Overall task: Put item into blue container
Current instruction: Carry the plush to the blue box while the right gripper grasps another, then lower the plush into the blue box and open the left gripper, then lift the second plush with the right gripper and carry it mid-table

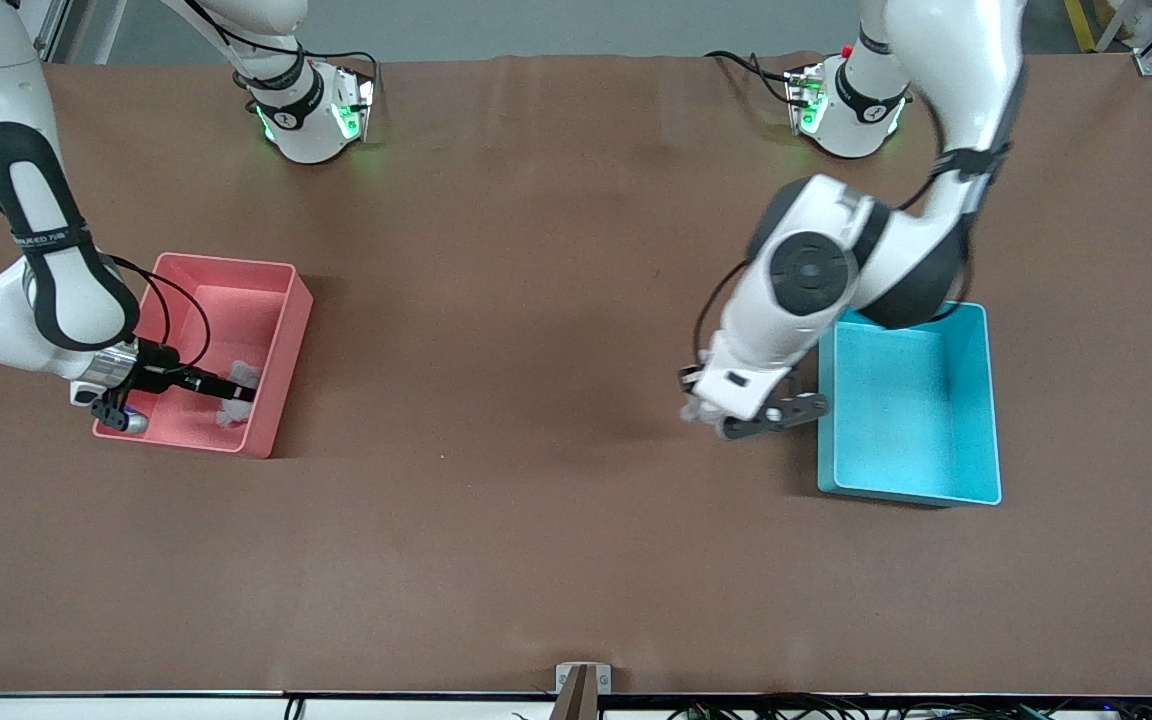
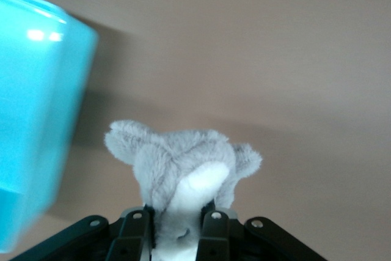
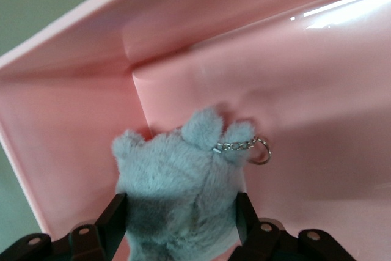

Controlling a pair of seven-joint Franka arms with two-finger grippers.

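The blue container (image 1: pixel 898 412) stands toward the left arm's end of the table, with nothing showing inside it. My left gripper (image 1: pixel 702 411) hangs over the bare table just beside that container's wall, shut on a grey and white plush toy (image 2: pixel 178 164). In the left wrist view the toy sticks out between the fingers (image 2: pixel 214 230), with the blue container (image 2: pixel 36 114) close alongside. My right gripper (image 1: pixel 236 392) reaches into the pink bin (image 1: pixel 236 300), its fingers still open around a second grey plush toy (image 3: pixel 177 178) that carries a small chain and ring (image 3: pixel 259 150).
The pink bin (image 3: pixel 275 84) sits toward the right arm's end of the table. Brown table surface (image 1: pixel 536 350) spreads between the two bins. The two arm bases (image 1: pixel 311 115) stand at the table's edge farthest from the front camera.
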